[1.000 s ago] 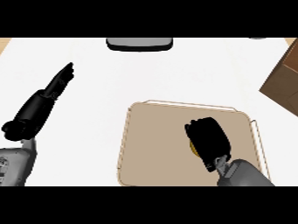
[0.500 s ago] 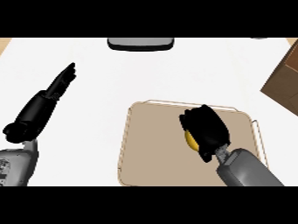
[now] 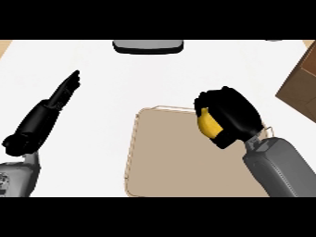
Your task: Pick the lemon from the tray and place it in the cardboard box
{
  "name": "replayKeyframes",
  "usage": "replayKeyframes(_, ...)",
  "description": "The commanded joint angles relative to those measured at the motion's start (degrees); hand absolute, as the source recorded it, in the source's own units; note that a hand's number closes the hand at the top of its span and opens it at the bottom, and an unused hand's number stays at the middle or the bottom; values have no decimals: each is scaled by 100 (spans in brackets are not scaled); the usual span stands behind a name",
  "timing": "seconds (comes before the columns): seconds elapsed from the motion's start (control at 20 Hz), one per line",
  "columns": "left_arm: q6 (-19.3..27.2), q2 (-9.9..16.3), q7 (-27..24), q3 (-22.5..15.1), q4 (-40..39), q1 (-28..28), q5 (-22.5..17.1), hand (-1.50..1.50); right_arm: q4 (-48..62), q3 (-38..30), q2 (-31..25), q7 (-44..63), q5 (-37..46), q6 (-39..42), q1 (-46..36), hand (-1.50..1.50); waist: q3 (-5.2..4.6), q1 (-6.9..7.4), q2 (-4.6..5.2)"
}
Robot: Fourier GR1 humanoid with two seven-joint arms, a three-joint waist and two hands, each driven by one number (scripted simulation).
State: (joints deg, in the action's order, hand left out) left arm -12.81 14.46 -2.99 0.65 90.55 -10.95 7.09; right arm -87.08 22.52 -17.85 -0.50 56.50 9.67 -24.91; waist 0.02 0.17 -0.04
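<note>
Now my right hand (image 3: pixel 229 118) has its black fingers curled round the small yellow lemon (image 3: pixel 207 125), holding it above the far right corner of the flat beige tray (image 3: pixel 167 171). Only a strip of peel shows past my fingers. The brown cardboard box (image 3: pixel 311 83) stands at the counter's right edge, apart from the tray. My left hand (image 3: pixel 63 90) hovers above the white counter (image 3: pixel 119 78), fingers straight and together. One risk: the round fruit could slip from my grasp on the way, or catch the box's near wall.
</note>
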Motion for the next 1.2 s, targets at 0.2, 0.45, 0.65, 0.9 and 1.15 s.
replayKeyframes(0.2, -14, -49, -286, 27, -214, 50, 71, 0, -1221, -1302, -205, 446, -590, 368, -212, 150, -5, -85, -19)
replayKeyframes(0.45, -112, 69, -265, 183, -259, 26, -29, 0, -1176, -2314, 151, 1519, -867, 208, -570, 150, -5, -65, -9)
replayKeyframes(0.65, -118, 46, 143, 198, -42, -241, -88, 0, -235, -3181, -295, 1530, -962, 78, -1184, 150, 0, 25, 16)
replayKeyframes(0.9, -53, -91, -219, 61, -223, -23, 134, 0, 551, -3803, -752, 1339, -1249, 68, -1598, 150, -2, 20, 15)
replayKeyframes(1.15, 98, -243, -198, -59, 26, 62, 263, 0, 1968, -3802, -1406, 374, -761, -376, -1472, 150, 0, 70, 28)
